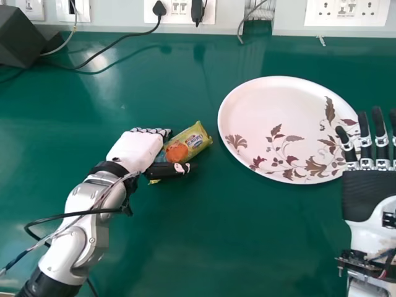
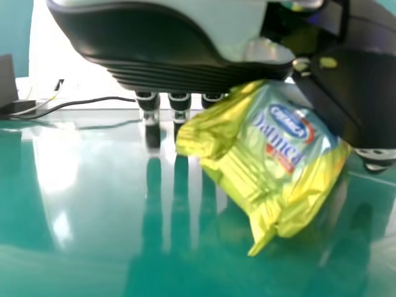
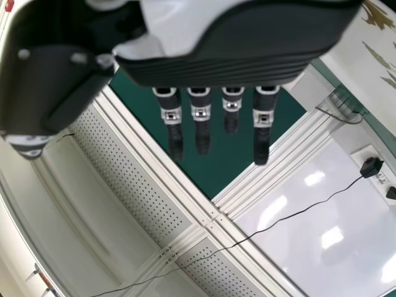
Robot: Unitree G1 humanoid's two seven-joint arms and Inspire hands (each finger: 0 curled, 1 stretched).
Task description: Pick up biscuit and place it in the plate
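The left hand [image 1: 135, 150] grasps the biscuit [image 1: 187, 143] on the left side of the green desk [image 1: 204, 235], its fingers [image 1: 154, 131] on the far side of the wrapper and its black thumb [image 1: 173, 170] along the near side. The biscuit is in a yellow wrapper with a bluish part close to the palm and a round, orange-brown picture on it. One end points away from the hand, up and to the right in the head view, towards the plate [image 1: 272, 111]. In the left wrist view the wrapper is creased and tilted beside the thumb, with the fingers pointing down towards the desk.

The biscuit is outside the plate, to its left and near the rim, apart from it. The plate is white and oval, with brown and maroon leaves and flowers across its near and right parts.

The right hand [image 1: 370, 193] is released, with its fingers straight, and lies at the plate's right edge in the head view. It does not touch the plate.

At the desk's far left is a dark box [image 1: 17, 38], with a black cable [image 1: 106, 49] and a pale cable [image 1: 65, 41] beside it. Sockets [image 1: 348, 11] line the wall [image 1: 288, 13] behind the desk.
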